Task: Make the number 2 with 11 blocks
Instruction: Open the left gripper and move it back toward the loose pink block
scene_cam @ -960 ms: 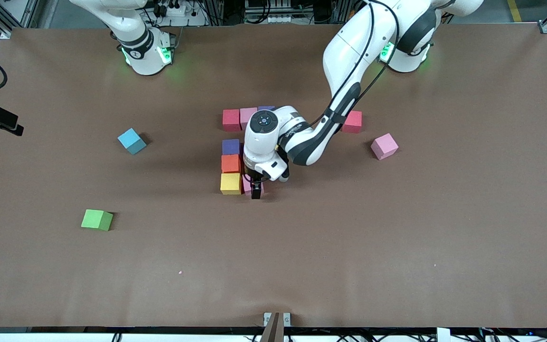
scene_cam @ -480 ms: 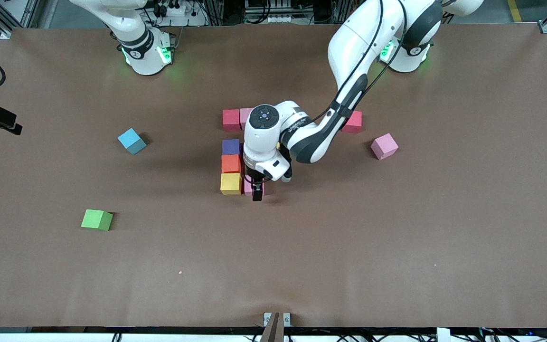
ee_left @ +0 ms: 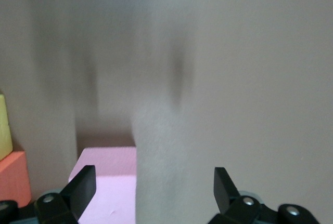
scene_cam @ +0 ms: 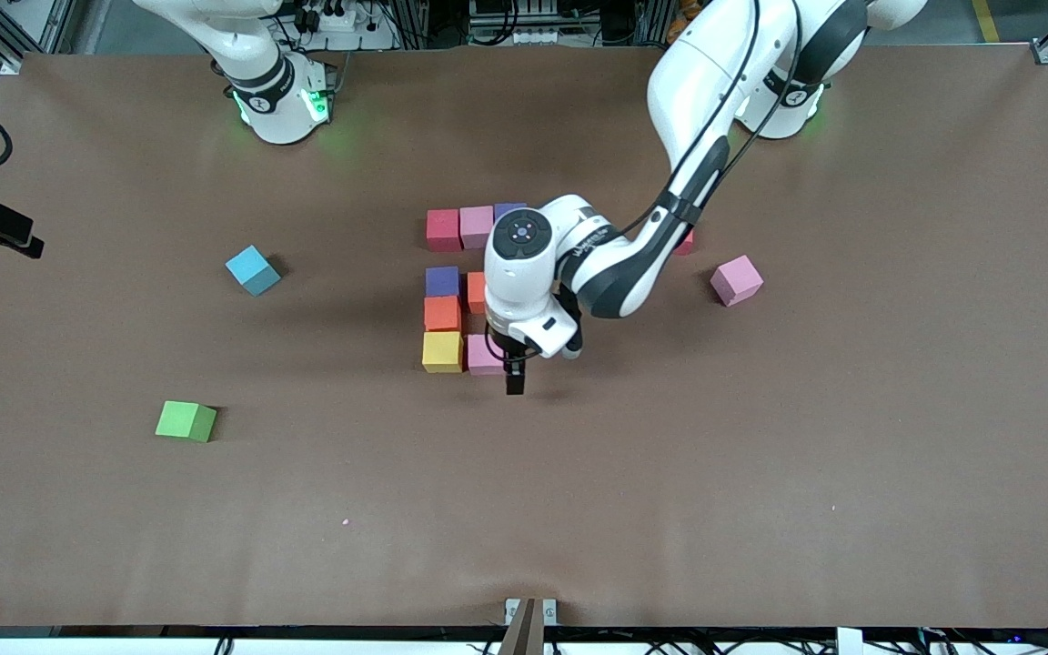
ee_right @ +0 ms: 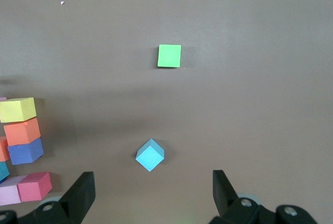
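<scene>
Left claw (scene_cam: 515, 375): open, empty, low over the surface (scene_cam: 760, 455) just beside the pink block (scene_cam: 484, 356).
Right claw (ee_right: 151, 200): open, empty, waiting above the light blue block (ee_right: 150, 155).

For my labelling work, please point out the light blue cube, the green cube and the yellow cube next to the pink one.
light blue cube (scene_cam: 252, 269), front view, top face
green cube (scene_cam: 185, 420), front view, top face
yellow cube (scene_cam: 442, 350), front view, top face

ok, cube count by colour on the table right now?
pink: 3
red: 2, one mostly hidden
purple: 2
orange: 2
yellow: 1
light blue: 1
green: 1
total: 12 showing
</scene>
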`<state>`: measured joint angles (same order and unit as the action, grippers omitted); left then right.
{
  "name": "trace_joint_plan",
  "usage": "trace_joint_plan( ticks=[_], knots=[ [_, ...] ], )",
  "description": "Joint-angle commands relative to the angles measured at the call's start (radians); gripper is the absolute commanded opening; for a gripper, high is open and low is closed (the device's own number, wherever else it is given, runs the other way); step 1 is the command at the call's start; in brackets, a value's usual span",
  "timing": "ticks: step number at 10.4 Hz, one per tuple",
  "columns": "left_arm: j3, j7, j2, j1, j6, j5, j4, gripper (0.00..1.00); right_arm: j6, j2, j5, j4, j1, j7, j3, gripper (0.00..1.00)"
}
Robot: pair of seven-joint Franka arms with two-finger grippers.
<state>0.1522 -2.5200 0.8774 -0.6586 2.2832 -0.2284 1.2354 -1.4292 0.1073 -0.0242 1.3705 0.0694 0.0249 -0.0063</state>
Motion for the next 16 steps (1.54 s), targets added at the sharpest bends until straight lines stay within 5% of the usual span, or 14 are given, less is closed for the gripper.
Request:
trace_joint_plan(
  ticks=[1,5,10,12,16],
  knots=[
    [0.006,0.021,-0.069,0.019,-0.013,0.011,0.09,1.0,0.015,-0.008,0.0,-0.008,0.007,-0.002,0.005,1.0],
    [0.035,0.098,-0.179,0.068,0.01,0.014,0.261,1.0,0.016,-0.009,0.0,-0.008,0.004,-0.003,0.006,1.0],
    [0.136,0.233,-0.351,0.27,0.091,0.015,0.577,1.0,0.024,-0.009,-0.005,-0.008,0.004,0.007,0.006,1.0],
    [0.161,0.253,-0.409,0.38,0.091,0.015,0.672,1.0,0.024,-0.009,-0.005,-0.008,0.006,0.009,0.006,1.0],
    [0.344,0.271,-0.523,0.713,0.091,0.017,0.841,1.0,0.026,-0.012,-0.006,-0.008,0.01,0.009,0.005,1.0]
  ],
)
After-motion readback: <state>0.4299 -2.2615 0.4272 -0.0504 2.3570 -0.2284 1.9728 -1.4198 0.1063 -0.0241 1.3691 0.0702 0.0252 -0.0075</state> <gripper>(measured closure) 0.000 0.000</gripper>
